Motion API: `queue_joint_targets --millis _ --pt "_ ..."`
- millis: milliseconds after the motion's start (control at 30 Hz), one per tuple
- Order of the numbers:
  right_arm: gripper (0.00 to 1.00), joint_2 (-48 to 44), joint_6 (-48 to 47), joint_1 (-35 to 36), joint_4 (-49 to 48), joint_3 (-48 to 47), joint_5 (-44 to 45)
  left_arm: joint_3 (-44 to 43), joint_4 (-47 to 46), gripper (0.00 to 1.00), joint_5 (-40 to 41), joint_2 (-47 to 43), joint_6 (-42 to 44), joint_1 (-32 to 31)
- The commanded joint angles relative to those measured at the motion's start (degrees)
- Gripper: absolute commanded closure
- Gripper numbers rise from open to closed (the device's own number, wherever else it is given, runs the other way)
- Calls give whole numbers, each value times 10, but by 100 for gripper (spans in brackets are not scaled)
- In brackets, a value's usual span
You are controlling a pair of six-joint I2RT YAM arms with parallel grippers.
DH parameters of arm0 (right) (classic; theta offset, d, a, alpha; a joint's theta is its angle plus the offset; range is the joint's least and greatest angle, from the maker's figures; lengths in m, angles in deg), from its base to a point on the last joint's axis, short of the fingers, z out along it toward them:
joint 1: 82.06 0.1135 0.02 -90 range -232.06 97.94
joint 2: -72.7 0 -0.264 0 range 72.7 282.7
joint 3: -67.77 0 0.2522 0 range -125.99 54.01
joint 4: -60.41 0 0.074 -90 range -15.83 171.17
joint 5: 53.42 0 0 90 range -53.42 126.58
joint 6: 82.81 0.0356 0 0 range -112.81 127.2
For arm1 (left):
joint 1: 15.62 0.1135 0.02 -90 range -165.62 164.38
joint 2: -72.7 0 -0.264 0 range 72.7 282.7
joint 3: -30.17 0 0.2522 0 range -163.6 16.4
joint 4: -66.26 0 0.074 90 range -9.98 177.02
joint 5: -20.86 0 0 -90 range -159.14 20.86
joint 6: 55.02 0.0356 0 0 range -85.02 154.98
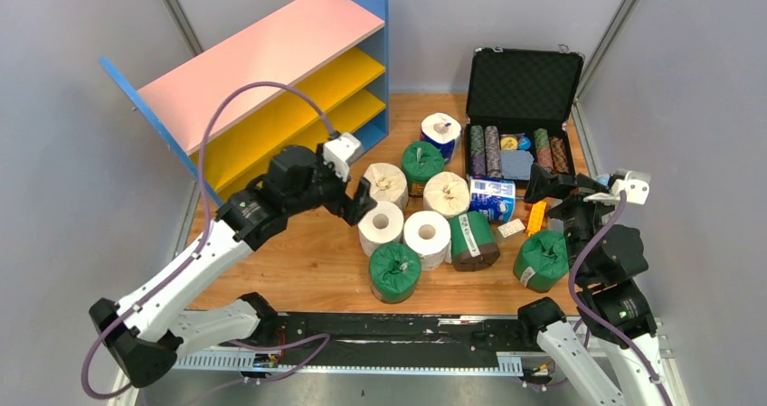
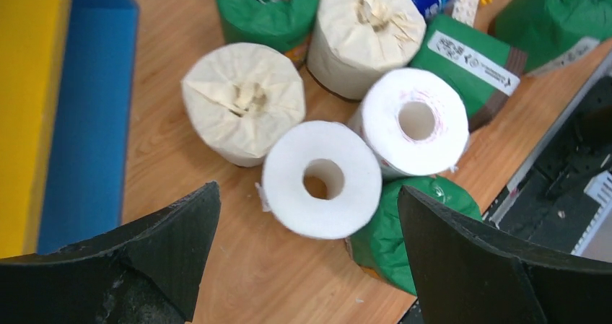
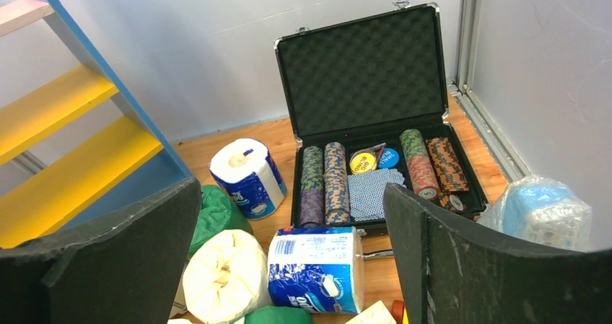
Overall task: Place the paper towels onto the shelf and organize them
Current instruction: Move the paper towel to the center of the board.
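The paper towels stand clustered on the wooden table: two bare white rolls (image 1: 381,228) (image 1: 427,236), cream-wrapped ones (image 1: 386,184), green-wrapped ones (image 1: 394,270) and blue-white printed ones (image 1: 493,198). The shelf (image 1: 262,62), with a pink top, yellow boards and blue sides, is at the back left with nothing on its boards. My left gripper (image 1: 360,205) hangs open just above the nearest bare white roll (image 2: 321,178), not touching it. My right gripper (image 1: 535,187) is open above the right side, facing a lying blue-white roll (image 3: 317,270). Nothing sits between either pair of fingers.
An open black foam-lined case (image 1: 525,85) with poker chip stacks (image 1: 493,150) is at the back right. A small orange piece (image 1: 537,217) lies near a green roll (image 1: 542,259). A clear-wrapped blue pack (image 3: 541,212) sits at the far right. Grey walls close in on three sides.
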Motion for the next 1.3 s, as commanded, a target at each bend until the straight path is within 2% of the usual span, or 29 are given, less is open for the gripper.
queue_joint_targets --millis 0,333,533,667,1167,1267 --pt "0 -9 14 -2 0 -22 -18 -34 50 0 93 31 -5 -79" --pt "0 -20 19 -3 1 -19 -15 -44 134 0 141 114 -130 -181" --pt "0 -18 23 -3 2 -17 -16 -29 146 9 160 141 -195 -217" --pt "0 -10 24 -3 3 -18 -18 -30 160 12 174 165 -217 -238" --pt "0 -7 23 -4 5 -18 -12 -24 162 26 156 238 -237 -241" --pt "0 -6 23 -4 5 -17 -11 -25 166 34 148 249 -238 -241"
